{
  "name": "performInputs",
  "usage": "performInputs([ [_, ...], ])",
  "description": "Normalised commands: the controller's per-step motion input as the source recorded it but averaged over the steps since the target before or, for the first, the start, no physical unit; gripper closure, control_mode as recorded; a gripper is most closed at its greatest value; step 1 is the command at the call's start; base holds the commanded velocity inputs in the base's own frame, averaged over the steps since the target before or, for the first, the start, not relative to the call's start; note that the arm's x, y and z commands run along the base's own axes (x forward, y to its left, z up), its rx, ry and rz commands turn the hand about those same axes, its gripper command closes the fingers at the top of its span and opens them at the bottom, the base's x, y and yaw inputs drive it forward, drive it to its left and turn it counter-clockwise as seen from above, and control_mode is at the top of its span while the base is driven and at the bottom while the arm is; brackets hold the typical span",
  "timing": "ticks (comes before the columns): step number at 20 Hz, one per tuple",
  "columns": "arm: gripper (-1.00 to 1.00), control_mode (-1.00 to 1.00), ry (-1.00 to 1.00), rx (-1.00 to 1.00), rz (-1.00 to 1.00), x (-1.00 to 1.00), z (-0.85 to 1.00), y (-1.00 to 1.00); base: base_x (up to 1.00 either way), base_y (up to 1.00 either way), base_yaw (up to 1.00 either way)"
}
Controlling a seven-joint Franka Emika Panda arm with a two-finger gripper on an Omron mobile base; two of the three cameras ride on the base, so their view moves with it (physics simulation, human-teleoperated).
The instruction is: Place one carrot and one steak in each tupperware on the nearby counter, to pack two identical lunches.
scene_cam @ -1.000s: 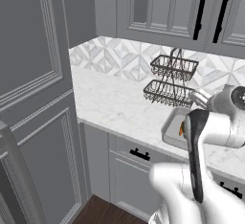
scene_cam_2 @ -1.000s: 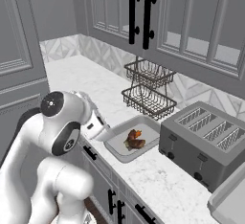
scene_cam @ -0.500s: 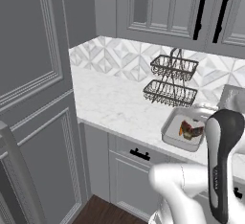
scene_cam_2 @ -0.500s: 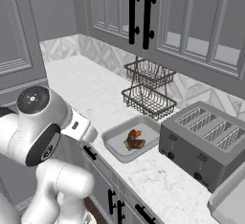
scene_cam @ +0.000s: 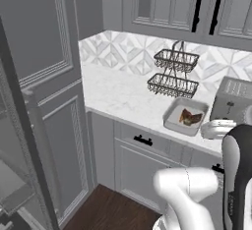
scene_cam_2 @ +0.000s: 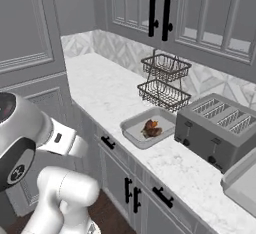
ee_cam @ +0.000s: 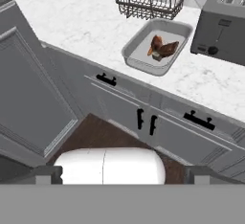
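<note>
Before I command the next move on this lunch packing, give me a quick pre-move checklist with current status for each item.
1. Near tupperware on the counter, upright: ok.
2. Steak inside it: ok.
3. Carrot beside that steak: ok.
4. Second tupperware right of the toaster filled: cannot tell, contents hidden.
5. End effector open: ok.
6. End effector over the counter: not ok, the hand view looks from above the floor.

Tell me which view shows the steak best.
Hand view: the steak lies unobstructed in the tupperware, seen from above. Right base view shows it smaller, from the side. Left base view shows it small and farther off.
</note>
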Motion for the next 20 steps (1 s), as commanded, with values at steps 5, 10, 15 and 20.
performInputs([
  [5,-1.0,1.0,0.0,0.0,0.0,0.0,0.0,0.0,-1.0,0.0,0.11],
  [10,-1.0,1.0,0.0,0.0,0.0,0.0,0.0,0.0,-1.0,0.18,0.32],
  [15,-1.0,1.0,0.0,0.0,0.0,0.0,0.0,0.0,-0.63,0.5,0.59],
  [20,-1.0,1.0,0.0,0.0,0.0,0.0,0.0,0.0,0.04,0.6,0.64],
])
